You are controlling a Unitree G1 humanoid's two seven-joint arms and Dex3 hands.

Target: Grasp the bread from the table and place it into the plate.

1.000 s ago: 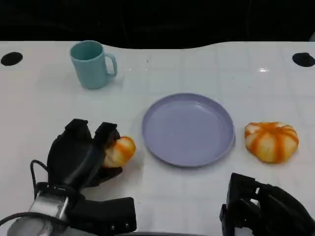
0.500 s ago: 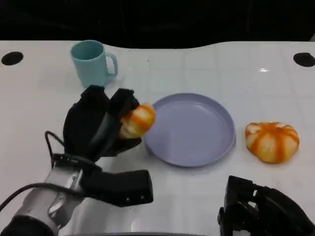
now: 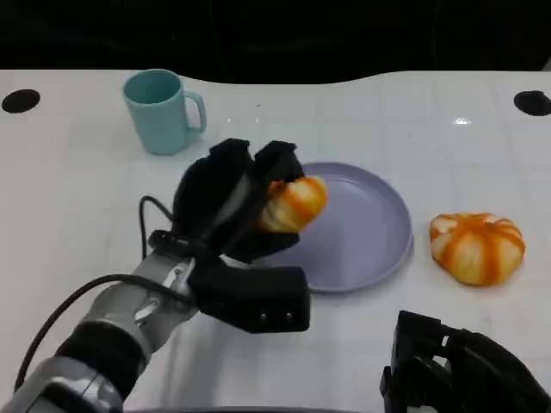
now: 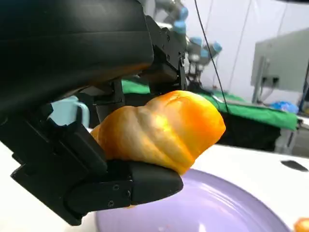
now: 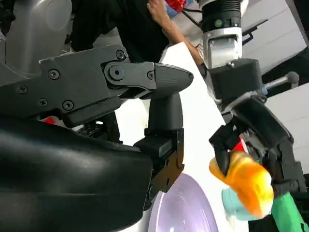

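Orange bread (image 3: 293, 203) held in left hand (image 3: 228, 206) above plate (image 3: 362, 232).

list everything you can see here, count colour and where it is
bread: 1, orange and pale yellow, held above the plate's left rim
plate: 1, lavender, middle of the table
bun: 1, orange and white striped, on the table right of the plate
mug: 1, teal, far left of the table, handle to the right
table: 1, white, with a dark round hole near each far corner
person: 1, an arm showing past the table's far side in the right wrist view
left hand: black, grips the bread
right hand: black, low at the table's near right edge, holds nothing
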